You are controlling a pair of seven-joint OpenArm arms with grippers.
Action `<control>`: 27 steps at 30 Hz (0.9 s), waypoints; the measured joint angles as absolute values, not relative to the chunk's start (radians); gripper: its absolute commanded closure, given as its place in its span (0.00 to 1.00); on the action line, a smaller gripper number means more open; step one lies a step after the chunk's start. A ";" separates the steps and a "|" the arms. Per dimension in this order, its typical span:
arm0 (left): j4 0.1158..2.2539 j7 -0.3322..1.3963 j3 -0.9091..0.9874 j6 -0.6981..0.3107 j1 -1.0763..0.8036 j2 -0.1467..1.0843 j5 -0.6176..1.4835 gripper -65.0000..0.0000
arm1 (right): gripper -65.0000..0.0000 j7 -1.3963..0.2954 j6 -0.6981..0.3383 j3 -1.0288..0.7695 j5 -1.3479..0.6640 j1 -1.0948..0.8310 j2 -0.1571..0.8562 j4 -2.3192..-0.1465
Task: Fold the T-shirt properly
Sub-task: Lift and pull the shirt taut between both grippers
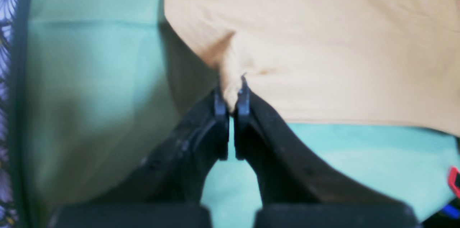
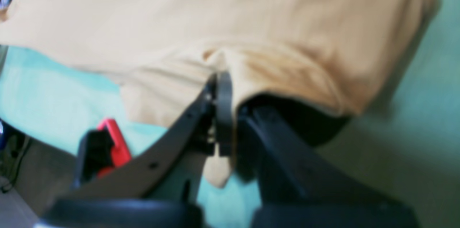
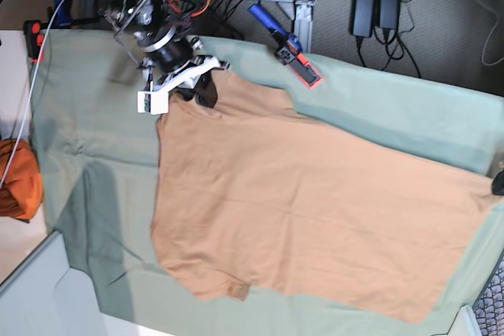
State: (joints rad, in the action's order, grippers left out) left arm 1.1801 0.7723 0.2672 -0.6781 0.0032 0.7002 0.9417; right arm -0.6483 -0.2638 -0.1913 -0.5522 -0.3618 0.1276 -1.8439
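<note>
Between both grippers' fingers (image 1: 243, 104) the T-shirt (image 3: 315, 210) is pinched at opposite edges.

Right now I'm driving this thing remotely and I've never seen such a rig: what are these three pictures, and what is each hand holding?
You are looking at a two-armed robot working over a table covered by a green cloth. The base view looks down on the whole table; there the tan T-shirt lies spread out. The other two pictures come from cameras on the wrists, each looking along its own black fingers.

In the left wrist view, the left hand is shut on a pinch of T-shirt fabric near an edge. In the right wrist view, the right hand is likewise shut on a fold of the shirt. In the base view the right arm is at the shirt's upper left corner. An orange bundle sits at the table's left edge.
</note>
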 measured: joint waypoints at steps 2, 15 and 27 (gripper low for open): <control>1.180 0.754 0.268 -0.678 0.007 0.697 0.924 1.00 | 1.00 -0.649 -0.263 -0.191 -0.550 -0.335 0.128 -1.844; 0.987 0.705 0.261 -0.686 0.144 0.645 0.883 1.00 | 1.00 -0.644 -0.263 -0.191 -0.523 -0.185 0.127 -1.732; 0.921 0.651 0.248 -0.685 0.225 0.620 0.830 1.00 | 1.00 -0.628 -0.264 -0.191 -0.489 -0.066 0.127 -1.586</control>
